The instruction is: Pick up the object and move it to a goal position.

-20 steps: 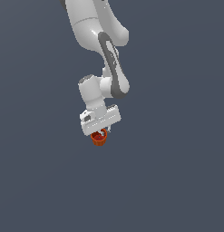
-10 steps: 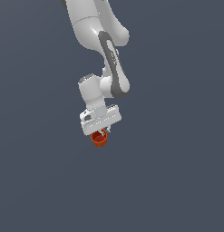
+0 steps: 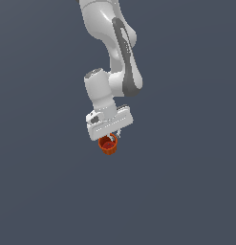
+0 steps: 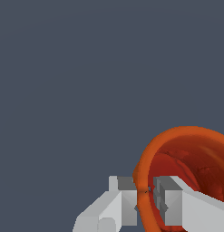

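Observation:
The small orange-red cup hangs just under my white gripper in the middle of the exterior view. In the wrist view the cup shows its darker red inside, and its rim wall sits between my two fingers. One finger is outside the wall, the other finger is inside the cup. My gripper is shut on the cup's rim. The cup's lower part is partly hidden in the wrist view.
Only a plain dark grey-blue background surrounds the arm in both views. No other objects or edges show.
The arm and the cup have moved a little; the cup stays held under the gripper.

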Available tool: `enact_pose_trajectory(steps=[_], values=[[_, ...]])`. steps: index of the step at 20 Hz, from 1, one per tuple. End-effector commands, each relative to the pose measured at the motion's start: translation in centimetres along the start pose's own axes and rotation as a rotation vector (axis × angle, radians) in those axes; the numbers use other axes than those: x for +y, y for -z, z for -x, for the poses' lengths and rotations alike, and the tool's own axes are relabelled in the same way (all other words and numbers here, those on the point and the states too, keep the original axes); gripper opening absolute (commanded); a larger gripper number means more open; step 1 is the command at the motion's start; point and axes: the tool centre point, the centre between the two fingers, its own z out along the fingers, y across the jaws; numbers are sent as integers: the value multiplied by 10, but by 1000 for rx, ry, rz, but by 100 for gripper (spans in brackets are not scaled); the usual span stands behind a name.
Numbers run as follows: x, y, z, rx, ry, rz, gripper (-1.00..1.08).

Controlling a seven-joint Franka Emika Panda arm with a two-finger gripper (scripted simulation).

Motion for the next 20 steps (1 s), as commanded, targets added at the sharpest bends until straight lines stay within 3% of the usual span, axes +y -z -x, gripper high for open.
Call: enact_pose_trajectory(steps=[1, 20], values=[[-6, 14, -19, 2, 1, 1, -100], [-49, 131, -186, 2, 1, 2, -100]])
